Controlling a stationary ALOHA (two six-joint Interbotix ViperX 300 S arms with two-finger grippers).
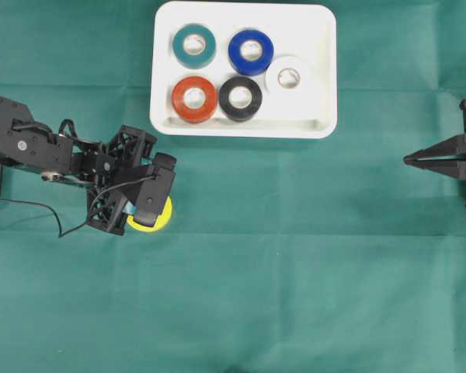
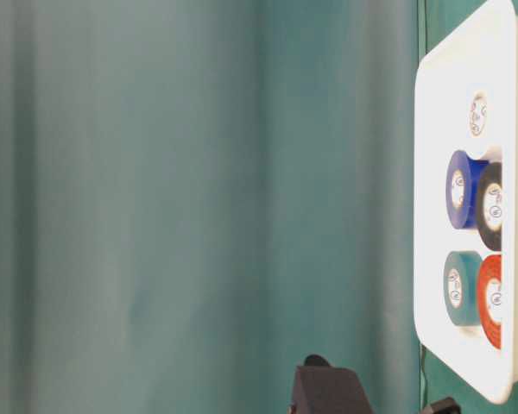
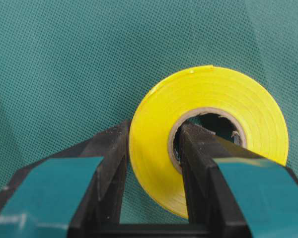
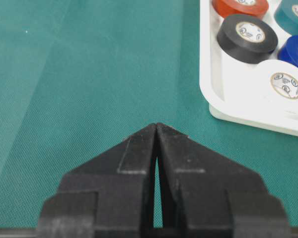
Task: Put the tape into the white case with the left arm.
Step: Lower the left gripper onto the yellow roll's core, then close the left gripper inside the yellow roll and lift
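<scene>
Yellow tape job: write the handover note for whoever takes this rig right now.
Left gripper: shut on the yellow tape, one finger outside the roll, one in its core; roll on the green cloth, below-left of the white case.
Right gripper: shut, empty, parked at the right edge.
Case holds teal, blue, red, black and white rolls.
Done: grasp.
Left: lift, carry to the case, release.

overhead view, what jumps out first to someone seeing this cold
The white case at the top centre, holding five tape rolls: teal, blue, white, red and black. Next, the left gripper at lower left, shut on the yellow tape roll, one finger in its core. The right gripper rests shut at the right edge.
</scene>
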